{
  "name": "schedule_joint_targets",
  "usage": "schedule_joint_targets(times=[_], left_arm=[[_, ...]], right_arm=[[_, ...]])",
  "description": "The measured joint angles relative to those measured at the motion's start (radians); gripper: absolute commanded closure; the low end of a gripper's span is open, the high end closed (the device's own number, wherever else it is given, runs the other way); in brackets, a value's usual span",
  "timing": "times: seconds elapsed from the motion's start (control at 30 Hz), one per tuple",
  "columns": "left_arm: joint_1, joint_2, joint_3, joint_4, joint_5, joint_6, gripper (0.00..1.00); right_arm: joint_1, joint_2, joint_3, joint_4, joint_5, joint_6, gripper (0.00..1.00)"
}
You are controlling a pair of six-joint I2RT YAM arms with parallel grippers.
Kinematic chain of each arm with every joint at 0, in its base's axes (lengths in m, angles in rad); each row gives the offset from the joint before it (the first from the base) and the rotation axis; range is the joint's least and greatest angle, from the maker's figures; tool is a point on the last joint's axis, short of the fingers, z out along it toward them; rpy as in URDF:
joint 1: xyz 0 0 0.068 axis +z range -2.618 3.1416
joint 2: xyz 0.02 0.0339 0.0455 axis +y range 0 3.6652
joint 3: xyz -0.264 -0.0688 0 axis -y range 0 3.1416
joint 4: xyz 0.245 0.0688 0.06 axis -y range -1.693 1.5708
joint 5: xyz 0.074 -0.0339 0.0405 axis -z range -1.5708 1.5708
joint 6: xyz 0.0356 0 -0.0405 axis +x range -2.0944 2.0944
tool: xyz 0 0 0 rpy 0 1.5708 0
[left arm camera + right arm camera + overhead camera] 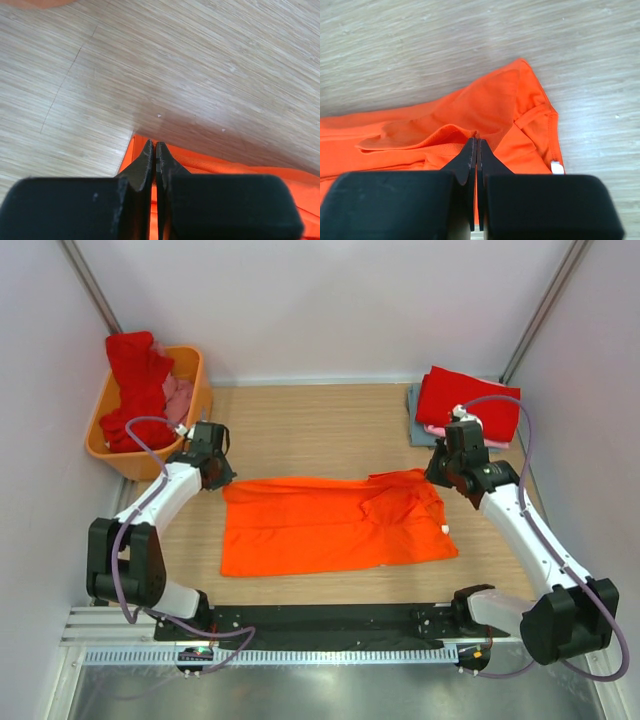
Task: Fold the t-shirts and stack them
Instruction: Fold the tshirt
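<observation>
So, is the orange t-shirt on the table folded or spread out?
Partly folded. The orange t-shirt lies as a band on the table, one layer doubled over near its collar end; no sleeves stick out.

High above and behind the near edge, we look down on the whole counter (320, 420) from well back, with the near edge at 6 o'clock and the far edge at 12. On the left wrist we ride just behind the left tool (155, 145). Its fingers (144, 165) rise from 6 o'clock, close over bare counter and one corner of the orange t-shirt (215, 166). On the right wrist we sit equally near behind the right tool (476, 141), facing the shirt's collar end. All three views share that shirt: overhead, the left-wrist patch lies toward 9 o'clock, the right-wrist patch toward 3.
</observation>
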Motion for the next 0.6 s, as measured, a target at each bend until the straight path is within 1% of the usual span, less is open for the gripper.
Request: schedule_joint_targets(times=[0.6], left_arm=[[-0.061,-0.053,-0.092,-0.013,-0.036,-0.004,1.0]], right_arm=[[0.0,-0.158,-0.165,-0.017,0.039,0.04,0.99]])
